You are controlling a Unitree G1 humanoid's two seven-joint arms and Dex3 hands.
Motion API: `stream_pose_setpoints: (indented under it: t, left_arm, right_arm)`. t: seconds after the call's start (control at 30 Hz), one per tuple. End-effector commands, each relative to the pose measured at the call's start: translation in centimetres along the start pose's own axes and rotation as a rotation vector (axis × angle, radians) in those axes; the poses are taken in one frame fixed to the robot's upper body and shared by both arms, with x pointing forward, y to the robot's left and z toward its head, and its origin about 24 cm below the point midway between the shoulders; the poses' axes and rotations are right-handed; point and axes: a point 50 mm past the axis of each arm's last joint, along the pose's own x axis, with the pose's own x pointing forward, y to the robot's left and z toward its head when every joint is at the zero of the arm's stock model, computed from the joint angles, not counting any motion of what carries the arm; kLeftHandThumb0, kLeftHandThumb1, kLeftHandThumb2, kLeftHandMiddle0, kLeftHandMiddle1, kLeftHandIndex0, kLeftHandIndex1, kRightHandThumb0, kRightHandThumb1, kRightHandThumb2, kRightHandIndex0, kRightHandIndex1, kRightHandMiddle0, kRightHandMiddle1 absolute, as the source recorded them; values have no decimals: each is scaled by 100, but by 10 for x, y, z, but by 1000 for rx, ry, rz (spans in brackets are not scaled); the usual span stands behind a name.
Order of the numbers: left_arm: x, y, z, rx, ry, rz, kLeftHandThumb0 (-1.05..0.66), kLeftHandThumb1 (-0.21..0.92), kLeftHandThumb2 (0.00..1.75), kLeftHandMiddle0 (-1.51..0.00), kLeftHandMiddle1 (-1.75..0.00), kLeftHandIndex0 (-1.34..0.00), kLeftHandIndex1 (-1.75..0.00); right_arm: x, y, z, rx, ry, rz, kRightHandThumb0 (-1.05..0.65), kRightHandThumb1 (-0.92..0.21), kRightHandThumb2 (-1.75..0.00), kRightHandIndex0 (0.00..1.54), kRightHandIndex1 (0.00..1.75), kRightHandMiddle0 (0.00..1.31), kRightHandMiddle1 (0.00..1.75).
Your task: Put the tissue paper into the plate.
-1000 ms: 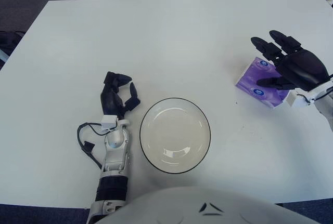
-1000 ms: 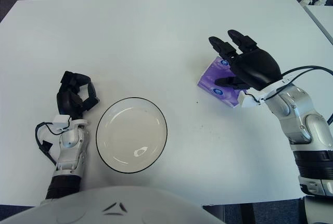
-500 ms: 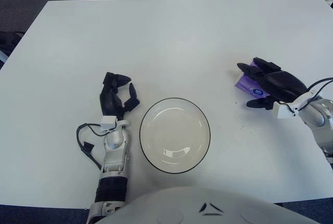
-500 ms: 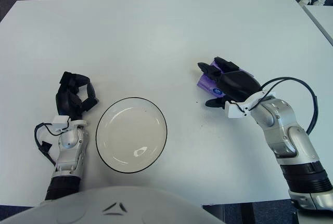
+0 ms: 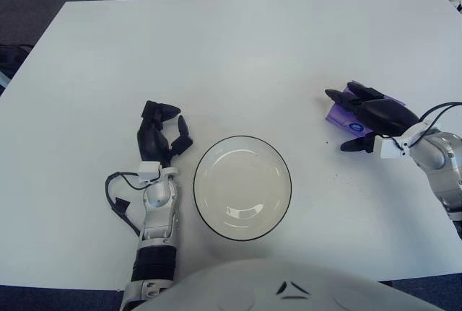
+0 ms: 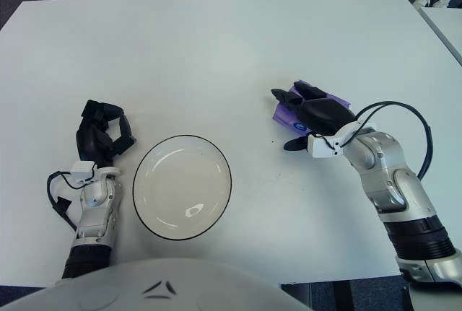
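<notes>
Covering the purple tissue paper (image 6: 290,114) pack, well right of the plate (image 6: 182,186), with right hand (image 6: 317,116), fingers draped over, not visibly clamping. Likely handling light, soft, crushable; gripping across opposite edges. Idling left of plate: left hand (image 6: 101,136), fingers curled.

The tissue paper (image 6: 312,107) was a small purple pack with a blue-and-white label, lying flat on the white table (image 6: 216,51) to the right of the plate and well apart from it. Most of it was hidden beneath the right robot hand (image 6: 312,116), so only its left end and far edge showed. The plate (image 6: 182,187) was round and white with a thin dark rim, upright and empty, near the table's front edge.
</notes>
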Motion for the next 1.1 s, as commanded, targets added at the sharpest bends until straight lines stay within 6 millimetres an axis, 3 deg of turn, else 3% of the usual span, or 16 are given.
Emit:
stream_pose_setpoints:
  t: [0.0, 0.23, 0.4, 0.53, 0.93, 1.0, 1.07]
  left_arm:
    - [-21, 15, -27, 60, 154, 27, -12, 31, 132, -70, -170, -46, -175]
    - [-21, 15, -26, 50, 151, 21, -1, 25, 137, -68, -165, -45, -175]
    - [-21, 15, -26, 56, 151, 24, -1, 25, 138, -69, -166, -45, -175]
    - [-21, 15, -27, 64, 161, 31, -1, 25, 140, -68, -168, -44, -175]
    - [-22, 18, -27, 50, 160, 41, -1, 24, 140, -67, -168, -46, -175]
    - [-22, 18, -26, 47, 157, 41, -1, 24, 140, -67, -167, -46, -175]
    - [-22, 18, -26, 48, 155, 41, -1, 24, 140, -67, -167, -47, -175]
  right_arm:
    - [3, 30, -1, 82, -8, 106, -105, -72, -28, 0, 0, 0, 0]
    - [7, 42, -3, 123, -22, 111, -105, -73, -29, 0, 0, 0, 0]
    - [26, 66, -9, 170, -21, 118, -105, -74, -31, 0, 0, 0, 0]
    - [30, 90, -27, 222, 13, 113, -105, -76, -32, 0, 0, 0, 0]
    - [39, 115, -48, 381, 136, -31, -105, -82, -35, 0, 0, 0, 0]
    - [40, 120, -50, 410, 176, -82, -101, -75, -48, 0, 0, 0, 0]
    - [42, 124, -51, 445, 216, -120, -82, -54, -76, 1, 31, 0, 32]
